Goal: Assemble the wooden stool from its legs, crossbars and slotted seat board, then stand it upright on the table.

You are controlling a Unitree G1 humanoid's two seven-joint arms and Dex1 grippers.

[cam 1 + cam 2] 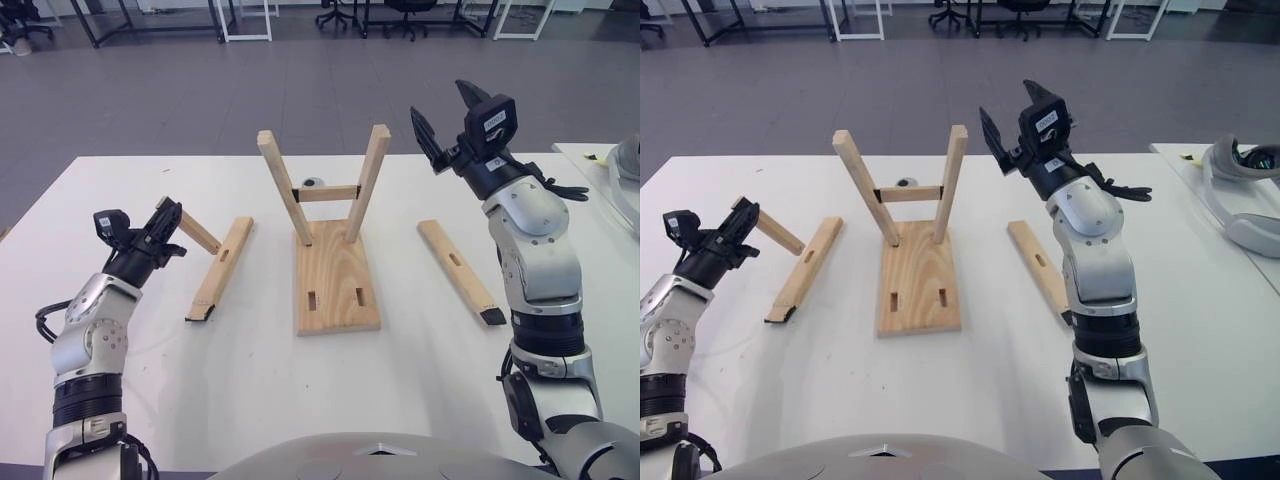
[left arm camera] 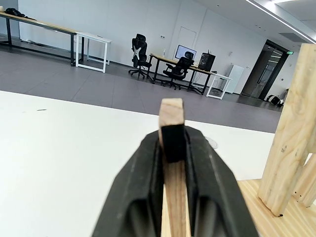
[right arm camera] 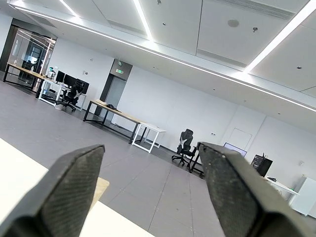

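The slotted seat board lies flat at the table's middle. Two legs stand in its far slots, joined by a short crossbar. A loose leg lies left of the board and another loose leg lies to its right. My left gripper is shut on a short crossbar, held just above the table beside the left loose leg; the crossbar sits clamped between the black fingers. My right gripper is raised above the table's far right, open and empty.
A white headset lies at the table's far right edge. A small round grey object sits behind the standing legs. The white table has bare room in front of the board. Desks and office chairs stand in the room beyond.
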